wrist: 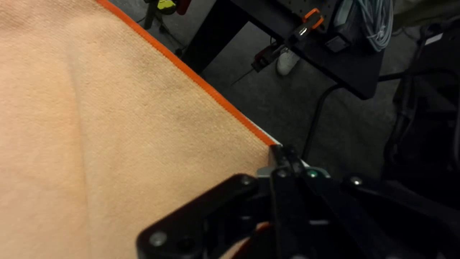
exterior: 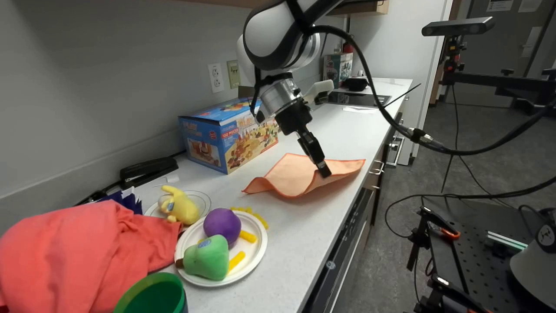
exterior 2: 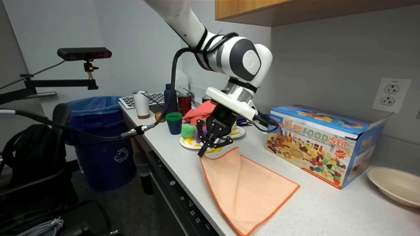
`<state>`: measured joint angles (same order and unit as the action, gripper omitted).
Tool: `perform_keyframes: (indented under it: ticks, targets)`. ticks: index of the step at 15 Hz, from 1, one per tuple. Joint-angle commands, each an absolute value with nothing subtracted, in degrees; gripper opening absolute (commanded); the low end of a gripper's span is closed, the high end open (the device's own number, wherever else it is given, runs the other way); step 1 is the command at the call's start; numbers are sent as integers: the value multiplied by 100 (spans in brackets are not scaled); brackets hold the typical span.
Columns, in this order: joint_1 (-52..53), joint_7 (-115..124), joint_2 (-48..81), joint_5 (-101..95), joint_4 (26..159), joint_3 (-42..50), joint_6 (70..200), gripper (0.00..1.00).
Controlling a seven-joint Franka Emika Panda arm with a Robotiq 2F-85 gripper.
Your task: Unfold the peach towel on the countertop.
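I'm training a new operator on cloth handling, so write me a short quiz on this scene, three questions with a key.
1. What colour is the border of the peach towel?
2. True or false: the fingers are closed on a corner of the towel.
3. Where does the blue box stand?
a) on top of the towel
b) beside the towel
c) underneath the towel

Key: 1. Orange. 2. True. 3. b

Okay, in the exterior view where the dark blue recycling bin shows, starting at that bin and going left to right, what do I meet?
Dark blue recycling bin, white tumbler, green-rimmed cup, peach towel, Play Food Set box, tan bowl.
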<state>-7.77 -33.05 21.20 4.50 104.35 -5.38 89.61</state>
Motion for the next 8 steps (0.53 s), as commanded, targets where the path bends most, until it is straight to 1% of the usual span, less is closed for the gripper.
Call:
perform_keyframes:
  ticks: [1,3,4,5,6,8]
  targets:
    - [-678,-3647,1953,682,10857,-545,8876,0]
    - [-612,-3597,1947,657,11023,-520,8954,0]
    - [-591,-3550,1940,627,11084,-507,8975,26]
    - [-563,-3504,1917,547,11154,-492,9039,27]
    - [-540,-3456,1871,481,11223,-478,9120,32]
    - [-546,-3459,1789,451,11300,-465,9193,48]
